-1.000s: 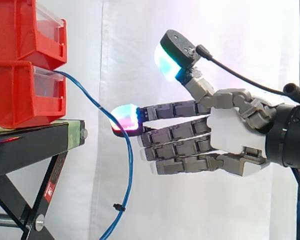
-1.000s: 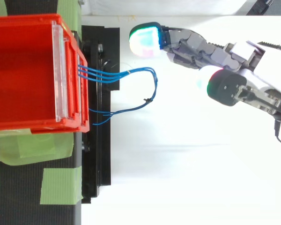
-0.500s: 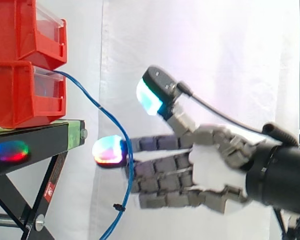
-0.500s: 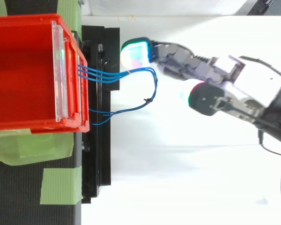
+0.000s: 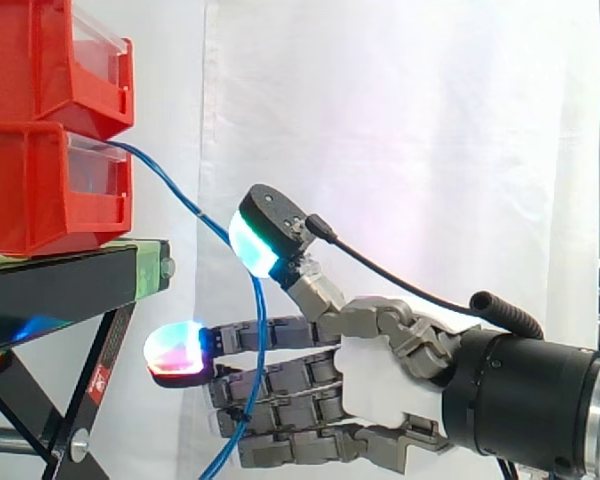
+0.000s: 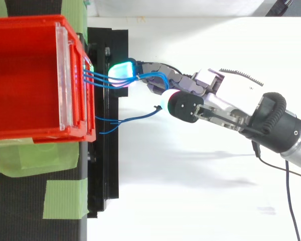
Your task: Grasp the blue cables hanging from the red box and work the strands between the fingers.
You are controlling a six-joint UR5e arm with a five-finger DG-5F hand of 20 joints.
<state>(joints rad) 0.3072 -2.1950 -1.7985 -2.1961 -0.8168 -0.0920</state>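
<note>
Just off the lower red bin (image 5: 40,190), by the front edge of the black stand (image 5: 70,285), my hand (image 5: 380,385) is wide: fingers straight toward the stand, thumb up, well apart from them. Blue cables (image 5: 259,300) drop from the bin, pass the thumb pad (image 5: 250,245) and cross my fingers. From above, one fingertip (image 6: 121,72) crosses the strands near the bin.

You are in a robot test lab. You can tell by the plain white curtain (image 5: 400,120), the red bins (image 5: 30,190) stacked on a black stand (image 5: 50,295), and the green tape (image 6: 60,201) stuck on it.
</note>
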